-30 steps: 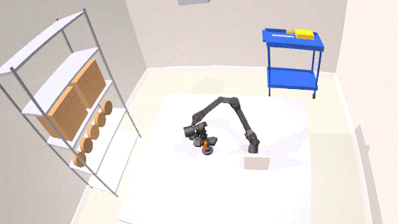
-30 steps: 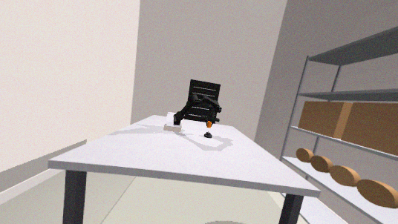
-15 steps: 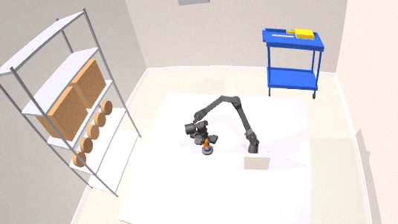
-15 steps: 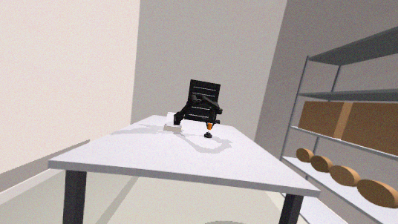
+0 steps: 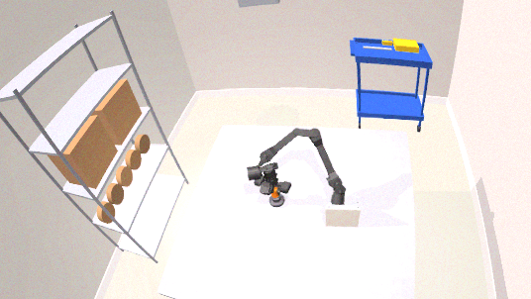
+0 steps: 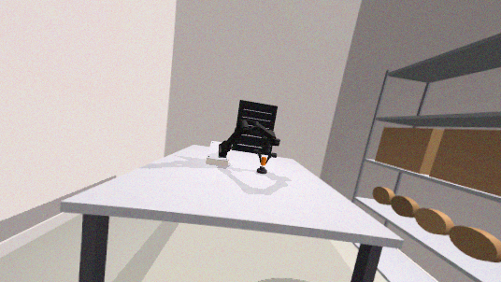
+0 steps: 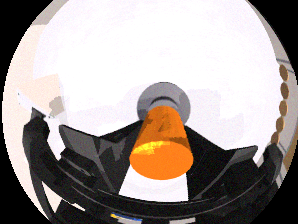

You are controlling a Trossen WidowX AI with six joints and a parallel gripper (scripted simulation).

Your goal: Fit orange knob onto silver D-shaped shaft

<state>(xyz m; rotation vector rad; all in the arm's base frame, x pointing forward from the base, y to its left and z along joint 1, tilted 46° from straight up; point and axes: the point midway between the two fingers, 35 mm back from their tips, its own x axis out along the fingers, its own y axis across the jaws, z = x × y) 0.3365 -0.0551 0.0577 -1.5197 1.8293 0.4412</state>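
Note:
The orange knob [image 5: 275,193] [image 6: 264,161] [image 7: 161,157] is held upright between the fingers of my gripper [image 5: 275,189] [image 6: 264,159] [image 7: 162,127], which is shut on it. The dark grey round pedestal [image 5: 280,202] [image 6: 262,171] [image 7: 145,103] stands on the white table, directly beneath or very close under the knob. In the wrist view the knob's narrow far end overlaps the pedestal's middle. The shaft, the knob's hole and both flat sides are hidden. I cannot tell whether the knob touches the shaft or sits around its tip.
The arm's pale base block [image 5: 342,218] [image 6: 218,162] stands on the table [image 5: 238,257] [image 6: 187,196], beside the pedestal. A shelf rack with brown boxes [image 5: 91,150] and round brown pieces stands beyond one table side. A blue cart [image 5: 391,104] stands behind the table in the top view.

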